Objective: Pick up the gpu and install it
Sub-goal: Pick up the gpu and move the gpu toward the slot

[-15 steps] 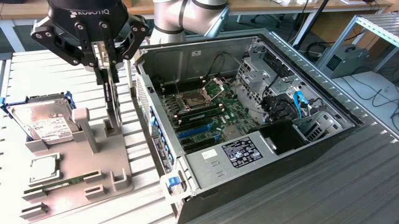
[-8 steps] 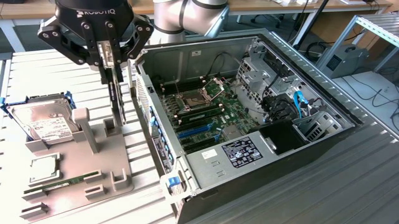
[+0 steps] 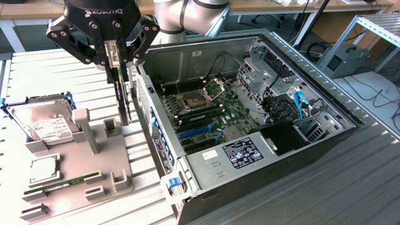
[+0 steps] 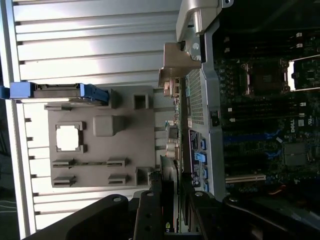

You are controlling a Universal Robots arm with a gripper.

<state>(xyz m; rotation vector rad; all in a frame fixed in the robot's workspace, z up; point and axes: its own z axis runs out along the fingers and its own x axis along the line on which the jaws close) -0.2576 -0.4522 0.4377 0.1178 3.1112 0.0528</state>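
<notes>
Exterior view: gpu (image 3: 124,105) is clamped upright by the gripper (image 3: 119,70).
It is held edge-down beside the open case (image 3: 187,56), apparently to match its slots.

The gripper (image 3: 119,60) is shown in black, with white lettering on its body; the gpu (image 3: 123,99) is seen edge-on as black beside a silver strip. The holder (image 3: 81,159) is rendered in plain grey, on a table (image 3: 37,70) patterned with pale ribbed slats. The hard drive (image 3: 39,123) is marked by silver metal, a white label and blue rails; the memory stick (image 3: 62,182) is coloured green. A green motherboard (image 3: 218,110) with blue slots (image 3: 195,133) is framed by the silver-and-black case (image 3: 181,58).
</notes>
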